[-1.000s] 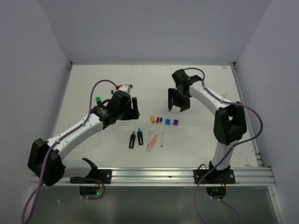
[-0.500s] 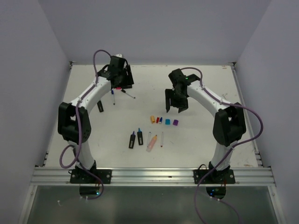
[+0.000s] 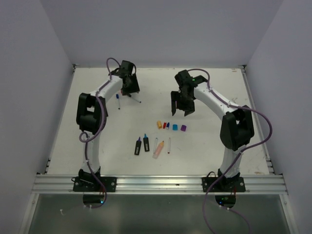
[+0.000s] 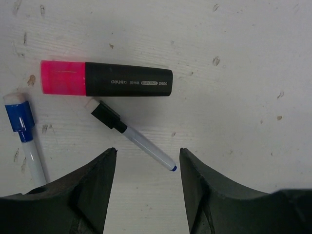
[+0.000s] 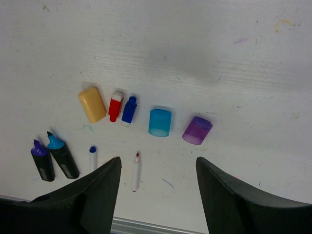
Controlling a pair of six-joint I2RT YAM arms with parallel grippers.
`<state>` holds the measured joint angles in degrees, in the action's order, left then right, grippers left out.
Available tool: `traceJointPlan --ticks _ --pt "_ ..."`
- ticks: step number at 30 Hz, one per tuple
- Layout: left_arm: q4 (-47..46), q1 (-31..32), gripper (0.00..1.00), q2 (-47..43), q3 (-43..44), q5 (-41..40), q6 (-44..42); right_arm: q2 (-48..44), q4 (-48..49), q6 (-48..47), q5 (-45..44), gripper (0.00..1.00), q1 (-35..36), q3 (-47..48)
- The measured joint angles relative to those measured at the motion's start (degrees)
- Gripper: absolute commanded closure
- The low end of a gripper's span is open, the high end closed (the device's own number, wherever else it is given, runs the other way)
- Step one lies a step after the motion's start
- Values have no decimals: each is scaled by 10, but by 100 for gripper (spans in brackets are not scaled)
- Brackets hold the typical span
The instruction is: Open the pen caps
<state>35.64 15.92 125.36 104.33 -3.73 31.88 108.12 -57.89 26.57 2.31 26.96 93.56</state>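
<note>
Five pen caps already lie loose in a row at mid-bench: an orange cap (image 5: 92, 104), a red cap (image 5: 115, 106), a loose blue cap (image 5: 129, 109), a cyan cap (image 5: 160, 122) and a purple cap (image 5: 197, 130), the red and blue ones just beside each other. Nearer the arms lie bare pens: a purple-tipped highlighter (image 5: 41, 161), a cyan-tipped highlighter (image 5: 61, 155), a blue-tipped thin pen (image 5: 92, 156) and a red-tipped thin pen (image 5: 136, 170). The right gripper (image 5: 158, 165) hangs above this group with its jaws spread and nothing between them. Toward the far left of the bench (image 3: 204, 146) the work looks unfinished: a pink cap (image 4: 63, 77) sits on its black barrel (image 4: 129, 83), and a fitted blue cap (image 4: 18, 117) is on a white pen. Between them lies a slim pen (image 4: 146, 147) with a black cap and a small blue tail end. The left gripper (image 4: 147, 156) hovers over these, jaws apart and empty.
</note>
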Motion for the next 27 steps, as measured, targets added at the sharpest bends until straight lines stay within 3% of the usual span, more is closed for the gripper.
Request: traceJointPlan --ticks 20,27 --pt "28 0 46 53 36 -53 20 6 6 0 2 33 0 -15" --pt "33 -7 56 78 50 -65 22 6 6 0 3 33 0 -15"
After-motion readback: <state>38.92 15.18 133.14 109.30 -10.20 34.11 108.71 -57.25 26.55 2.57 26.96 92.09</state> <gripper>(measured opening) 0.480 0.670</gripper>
